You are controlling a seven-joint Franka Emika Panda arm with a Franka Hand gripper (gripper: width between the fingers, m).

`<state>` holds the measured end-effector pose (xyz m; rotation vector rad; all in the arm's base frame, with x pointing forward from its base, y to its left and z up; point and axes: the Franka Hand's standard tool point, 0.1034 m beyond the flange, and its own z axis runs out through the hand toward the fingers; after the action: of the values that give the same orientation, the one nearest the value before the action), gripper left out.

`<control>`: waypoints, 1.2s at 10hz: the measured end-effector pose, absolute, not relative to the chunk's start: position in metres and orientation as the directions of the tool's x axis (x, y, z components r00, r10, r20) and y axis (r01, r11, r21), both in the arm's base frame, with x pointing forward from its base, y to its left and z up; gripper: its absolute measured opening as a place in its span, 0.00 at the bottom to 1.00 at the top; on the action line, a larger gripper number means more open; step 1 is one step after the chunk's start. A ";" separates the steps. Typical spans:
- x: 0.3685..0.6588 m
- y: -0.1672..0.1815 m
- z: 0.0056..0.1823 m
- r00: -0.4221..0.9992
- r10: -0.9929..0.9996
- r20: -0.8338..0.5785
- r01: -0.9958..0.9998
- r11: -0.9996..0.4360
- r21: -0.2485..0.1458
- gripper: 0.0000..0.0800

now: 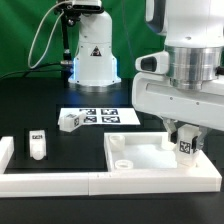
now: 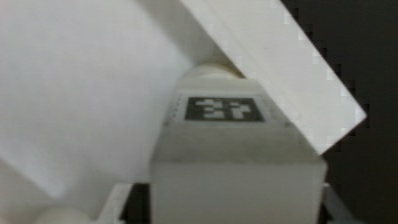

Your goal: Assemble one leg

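Exterior view: the jaws are clamped on the leg (image 1: 185, 147), holding it upright over the slab (image 1: 140, 152) corner at the exterior view's right. The leg is judged light, rigid, smooth plastic; grip its flat opposing sides.

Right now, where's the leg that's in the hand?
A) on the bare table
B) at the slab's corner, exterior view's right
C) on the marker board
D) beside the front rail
B: the leg, tag showing, sits in the hand at the slab corner.
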<state>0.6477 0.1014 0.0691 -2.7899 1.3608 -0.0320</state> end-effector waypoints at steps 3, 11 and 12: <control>0.643 0.099 0.068 0.028 -0.998 -0.052 -0.999 -0.027 -0.024 0.36; 0.643 0.110 0.072 0.590 -0.807 -0.033 -0.808 -0.588 -0.040 0.80; 0.643 0.108 0.071 0.655 -0.755 -0.029 -0.755 -0.654 -0.041 0.80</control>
<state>0.6431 0.1084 0.0707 -2.8129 1.2836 0.0149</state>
